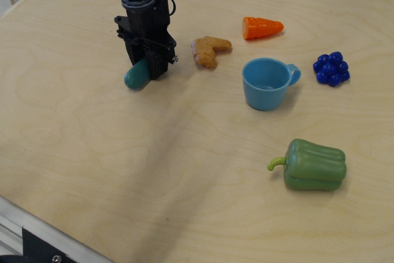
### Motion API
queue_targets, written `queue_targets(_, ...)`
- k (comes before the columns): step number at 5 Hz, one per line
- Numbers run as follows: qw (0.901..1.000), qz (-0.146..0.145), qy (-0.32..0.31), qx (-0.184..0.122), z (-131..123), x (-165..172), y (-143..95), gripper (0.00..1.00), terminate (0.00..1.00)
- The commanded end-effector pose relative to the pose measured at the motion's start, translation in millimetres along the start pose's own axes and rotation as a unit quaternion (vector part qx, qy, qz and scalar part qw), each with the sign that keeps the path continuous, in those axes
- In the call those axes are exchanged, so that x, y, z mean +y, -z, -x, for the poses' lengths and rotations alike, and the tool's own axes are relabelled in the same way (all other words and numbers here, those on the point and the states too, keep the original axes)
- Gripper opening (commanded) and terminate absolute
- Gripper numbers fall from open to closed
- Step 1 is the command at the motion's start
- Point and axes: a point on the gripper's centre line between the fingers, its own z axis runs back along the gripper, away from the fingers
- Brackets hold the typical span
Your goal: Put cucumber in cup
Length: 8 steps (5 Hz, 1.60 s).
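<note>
The dark teal-green cucumber (pixel 136 77) lies on the wooden table at the upper left, and only its lower left end shows below the gripper. My black gripper (pixel 148 67) stands upright over it with its fingers closed around the cucumber's middle, down at the table. The light blue cup (pixel 266 83) stands upright and empty to the right, its handle pointing right, well apart from the gripper.
A tan ginger-shaped toy (pixel 209 49) lies between gripper and cup. An orange carrot piece (pixel 261 28) lies behind the cup, blue grapes (pixel 331 68) to its right, a green bell pepper (pixel 314 164) in front. The table edge (pixel 49 232) runs along the lower left.
</note>
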Motion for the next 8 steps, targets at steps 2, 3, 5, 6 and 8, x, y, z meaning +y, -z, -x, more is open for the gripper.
queue_targets(2, 0.9967, -0.037, -0.057, -0.043, -9, -41, -93, 0.0, 0.0)
queue_targets(3, 0.9974, -0.022, -0.038, -0.057, -22, -73, -100, 0.0, 0.0)
queue_targets(5, 0.997, 0.007, 0.023, -0.074, -57, -136, -96, 0.0, 0.0)
queue_targets(6, 0.9956, 0.014, 0.03, -0.088, -73, -151, -94, 0.0, 0.0)
queue_targets(8, 0.9899, -0.01, 0.036, -0.137, -84, -162, -79, 0.0, 0.0)
